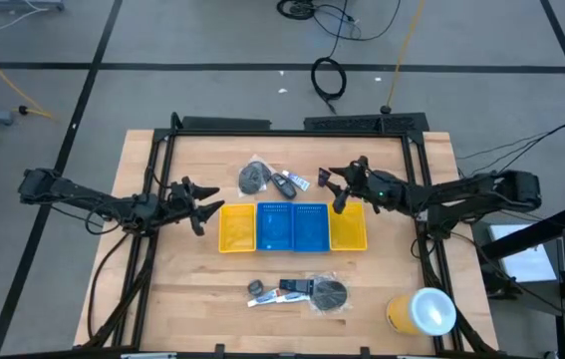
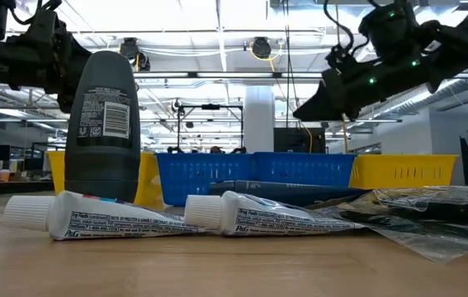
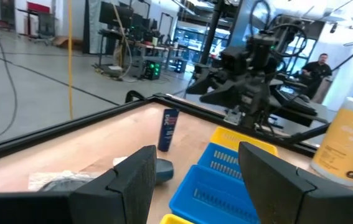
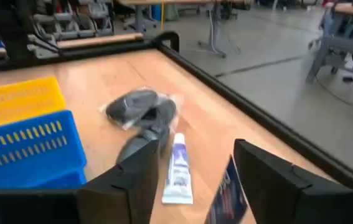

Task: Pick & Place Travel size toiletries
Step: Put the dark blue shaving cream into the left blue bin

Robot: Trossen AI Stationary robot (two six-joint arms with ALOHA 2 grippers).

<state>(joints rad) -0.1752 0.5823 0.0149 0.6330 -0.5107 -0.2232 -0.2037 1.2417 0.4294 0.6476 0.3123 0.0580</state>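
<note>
The toiletries lie in two groups. Beyond the trays are a grey mesh pad [image 1: 255, 177] in clear wrap, a dark bottle [image 1: 284, 184], a white tube [image 1: 300, 182] and a blue tube [image 3: 169, 129]. Near the front edge a dark bottle [image 2: 101, 124] stands upright, with two white tubes [image 2: 110, 221] lying flat and a wrapped mesh pad [image 1: 327, 294]. My left gripper [image 1: 202, 206] is open, hovering left of the yellow tray [image 1: 237, 227]. My right gripper [image 1: 334, 191] is open above the far group's right end; the white tube [image 4: 179, 168] shows between its fingers.
Four trays sit in a row mid-table: yellow, blue [image 1: 274, 227], blue [image 1: 310, 227], yellow [image 1: 349, 227]. A large yellow-and-white cylinder [image 1: 422, 311] stands at the near right corner. A black frame [image 1: 292, 128] borders the table. A person [image 3: 318, 65] is in the room beyond.
</note>
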